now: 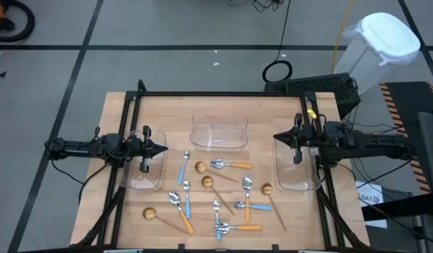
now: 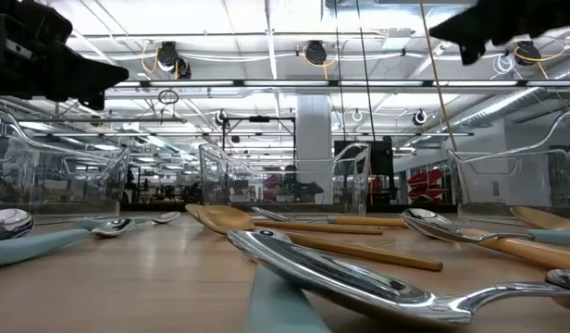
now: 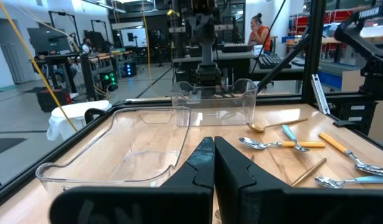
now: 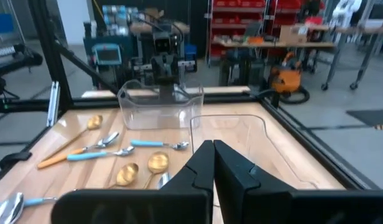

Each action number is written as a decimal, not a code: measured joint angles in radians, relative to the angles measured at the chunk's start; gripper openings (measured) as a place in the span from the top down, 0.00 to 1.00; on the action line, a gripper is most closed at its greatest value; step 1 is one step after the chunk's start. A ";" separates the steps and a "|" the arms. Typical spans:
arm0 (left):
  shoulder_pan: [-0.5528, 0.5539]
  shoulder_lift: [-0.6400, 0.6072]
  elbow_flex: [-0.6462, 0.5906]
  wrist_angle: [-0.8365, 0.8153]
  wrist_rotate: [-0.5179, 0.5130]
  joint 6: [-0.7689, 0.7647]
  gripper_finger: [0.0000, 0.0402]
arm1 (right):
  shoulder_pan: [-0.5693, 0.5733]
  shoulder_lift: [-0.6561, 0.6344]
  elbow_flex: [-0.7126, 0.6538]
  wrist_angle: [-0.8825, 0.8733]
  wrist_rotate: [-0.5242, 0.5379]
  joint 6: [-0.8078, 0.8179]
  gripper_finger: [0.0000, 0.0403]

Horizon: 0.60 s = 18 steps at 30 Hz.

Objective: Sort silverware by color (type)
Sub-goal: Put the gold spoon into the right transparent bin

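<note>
Wooden tabletop (image 1: 223,112) inside a black frame is my workspace, with three clear plastic trays (image 1: 218,132) waiting bare at the left, back and right, one for each kind of spoon, I judge. My left gripper (image 1: 159,149) hangs above the left tray and my right gripper (image 1: 280,137) above the right one, both pressed together on nothing. Scattered between them lie the unsorted small spoons (image 1: 215,192), orange-handled, blue-handled and all-gold.

No text to call out here: the only printing, on a white label (image 1: 369,197) by the table's right edge, is too small to read.
</note>
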<state>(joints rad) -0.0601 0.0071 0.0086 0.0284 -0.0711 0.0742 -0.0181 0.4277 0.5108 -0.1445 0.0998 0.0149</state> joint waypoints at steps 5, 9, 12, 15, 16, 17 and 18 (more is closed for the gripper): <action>0.000 0.000 0.000 0.001 0.000 0.000 1.00 | 0.015 0.162 0.181 -0.099 -0.001 0.000 1.00; 0.000 0.000 0.000 0.001 0.000 0.000 1.00 | 0.060 0.276 0.316 -0.183 -0.001 0.021 1.00; 0.000 0.000 0.000 0.001 0.000 0.000 1.00 | 0.105 0.356 0.399 -0.231 0.000 0.053 1.00; 0.000 0.000 0.000 0.000 0.000 0.000 1.00 | 0.150 0.429 0.458 -0.258 0.001 0.084 1.00; 0.000 0.000 0.000 0.000 0.000 0.002 1.00 | 0.165 0.453 0.473 -0.266 0.001 0.096 1.00; 0.000 0.000 0.000 0.000 0.000 0.005 1.00 | 0.182 0.476 0.485 -0.270 0.001 0.108 1.00; 0.000 0.000 0.000 0.000 0.000 0.006 1.00 | 0.197 0.498 0.496 -0.271 0.001 0.122 1.00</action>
<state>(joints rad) -0.0601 0.0074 0.0086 0.0280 -0.0714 0.0799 0.1792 0.9259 1.0066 -0.4158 0.1012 0.1366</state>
